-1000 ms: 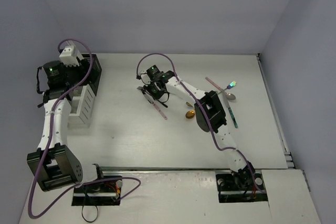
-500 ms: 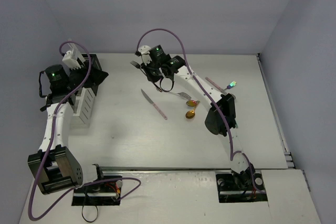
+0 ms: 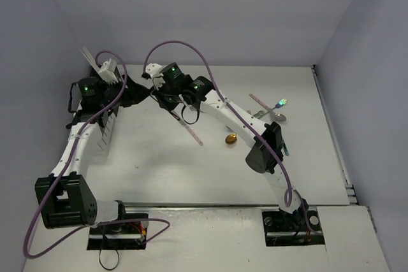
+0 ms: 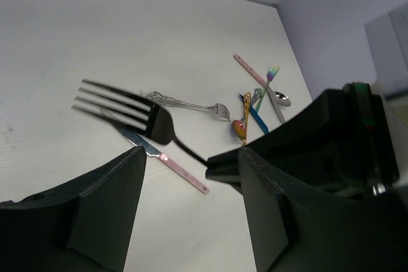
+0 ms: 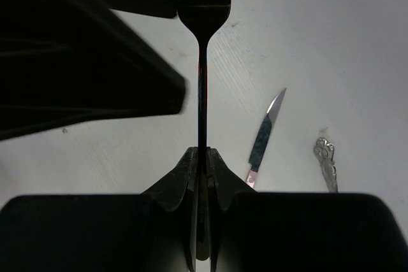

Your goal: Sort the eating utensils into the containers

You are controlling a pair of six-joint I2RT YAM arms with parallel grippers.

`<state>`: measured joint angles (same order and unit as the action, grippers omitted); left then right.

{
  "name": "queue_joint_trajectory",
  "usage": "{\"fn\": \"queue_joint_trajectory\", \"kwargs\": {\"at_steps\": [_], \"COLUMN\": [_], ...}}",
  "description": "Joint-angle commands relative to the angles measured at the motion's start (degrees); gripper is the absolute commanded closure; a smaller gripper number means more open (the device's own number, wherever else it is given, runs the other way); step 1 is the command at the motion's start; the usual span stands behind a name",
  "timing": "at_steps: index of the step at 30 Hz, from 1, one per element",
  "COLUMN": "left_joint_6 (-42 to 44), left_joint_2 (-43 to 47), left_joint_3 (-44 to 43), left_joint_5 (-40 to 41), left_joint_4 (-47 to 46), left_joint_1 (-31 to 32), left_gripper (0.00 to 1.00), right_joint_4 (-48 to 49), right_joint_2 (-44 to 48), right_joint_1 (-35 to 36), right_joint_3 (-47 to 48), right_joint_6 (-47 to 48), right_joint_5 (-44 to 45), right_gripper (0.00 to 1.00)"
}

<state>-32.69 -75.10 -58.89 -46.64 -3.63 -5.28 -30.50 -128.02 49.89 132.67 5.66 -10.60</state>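
The right gripper (image 5: pixel 203 157) is clamped tight on the handle of a dark fork (image 4: pixel 150 119), holding it above the white table (image 3: pixel 159 157) just in front of the left gripper (image 4: pixel 191 154), whose jaws stand wide apart.

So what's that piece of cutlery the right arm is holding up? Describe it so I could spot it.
Look over the far left of the white table. There the right gripper pinches a dark fork by its handle, tines pointing away. Unlike the pink-handled knife and ornate silver fork lying below, it is dark all over and held in the air.
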Motion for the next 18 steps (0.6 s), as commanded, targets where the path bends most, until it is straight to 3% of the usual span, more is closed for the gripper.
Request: {"fn": "queue_joint_trajectory", "kwargs": {"at_steps": [1,6,8,11,13,17,18], "left_joint_6": [-4.6,-6.1,-7.0,-7.9,-8.0,-7.7,-7.6], "left_joint_2": [-2.2,-3.7,-3.6,-3.2,-2.7,-0.9,-0.2], "left_joint_3": [-0.4,-0.2,-0.2,0.1,0.3,0.7,0.6], "left_joint_5": [0.8,1.1,0.9,0.7,0.9,1.1,1.0], "left_joint_4": [-6.0,-7.8,-8.7,-10.5,-10.9,-11.0,-11.0], "left_joint_1": [1.5,2.0,2.0,2.0,1.9,0.9,0.2], "left_gripper": [0.43,0.47,0.58,0.87,0.99,1.0,1.0], "right_joint_4": [2.3,2.4,2.3,2.2,2.2,2.3,2.2], "right_joint_2": [5.6,6.5,6.5,6.2,5.9,6.5,7.1], "right_joint_1": [0.7,1.8,2.2,2.5,2.4,2.3,2.3], "right_joint_3": [0.9,0.4,0.2,-0.1,-0.5,-1.6,-2.2], "right_joint_6": [0.4,0.7,0.8,0.8,0.8,0.8,0.9], "right_joint_5": [1.1,1.5,1.5,1.5,1.6,2.8,3.4], "right_gripper": [1.0,1.0,1.0,1.0,0.86,0.33,0.28]}}
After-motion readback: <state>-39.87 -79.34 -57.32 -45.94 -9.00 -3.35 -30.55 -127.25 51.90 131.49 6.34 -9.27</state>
